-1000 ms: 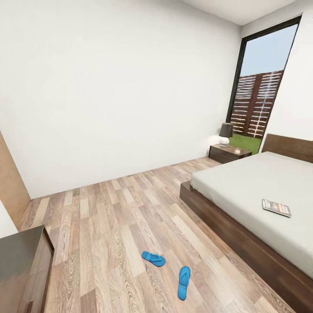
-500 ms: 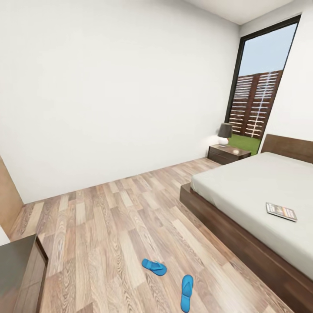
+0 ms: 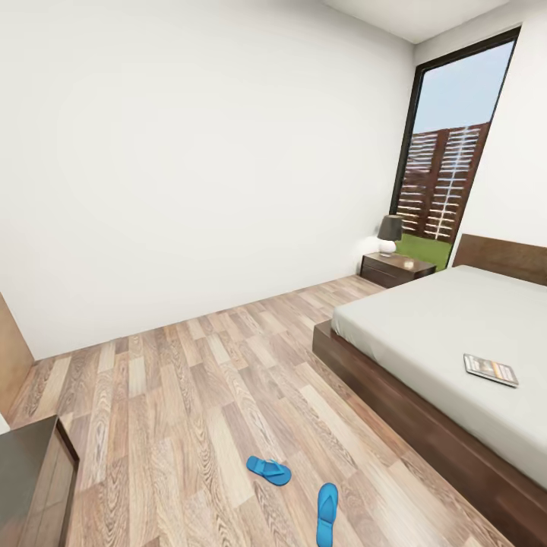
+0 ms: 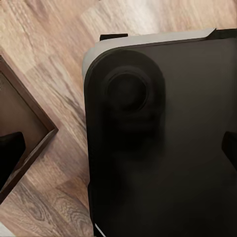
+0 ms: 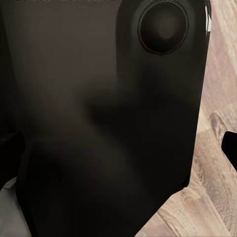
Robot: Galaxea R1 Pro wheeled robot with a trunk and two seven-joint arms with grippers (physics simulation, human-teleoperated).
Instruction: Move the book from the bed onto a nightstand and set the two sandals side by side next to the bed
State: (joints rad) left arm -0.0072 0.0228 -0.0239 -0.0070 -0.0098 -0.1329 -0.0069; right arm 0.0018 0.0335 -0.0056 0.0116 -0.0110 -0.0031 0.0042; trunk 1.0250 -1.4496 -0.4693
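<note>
**Rolling into the bedroom, nothing picked up yet**

Looking into the bedroom from the head camera. Compared with a second ago, whole picture slid a little: dark cabinet (image 3: pixel 34 486) at 8 o'clock now further off to the edge, sandals lower in the picture. Means the camera and robot moved, not the things.

On the bed (image 3: pixel 456 342), at 3 o'clock: the book (image 3: pixel 491 370), lying flat on the grey mattress, near the front edge. On the wood floor (image 3: pixel 190 403), at 6 o'clock: first sandal (image 3: pixel 268 469), and just beside it toward 5 o'clock, second sandal (image 3: pixel 327 513). Apart and pointing different ways, not side by side yet. Far off at 2 o'clock, by the tall window (image 3: pixel 448 152): the nightstand (image 3: pixel 397 268) with a small lamp (image 3: pixel 390 233) on top.

Wrist cameras: dark robot body parts up close, floor behind. Cannot tell if the left or right gripper is open or closed.

Probably still the drive-in step. All three jobs left to do. Next, likely getting closer to the bed for the book.
</note>
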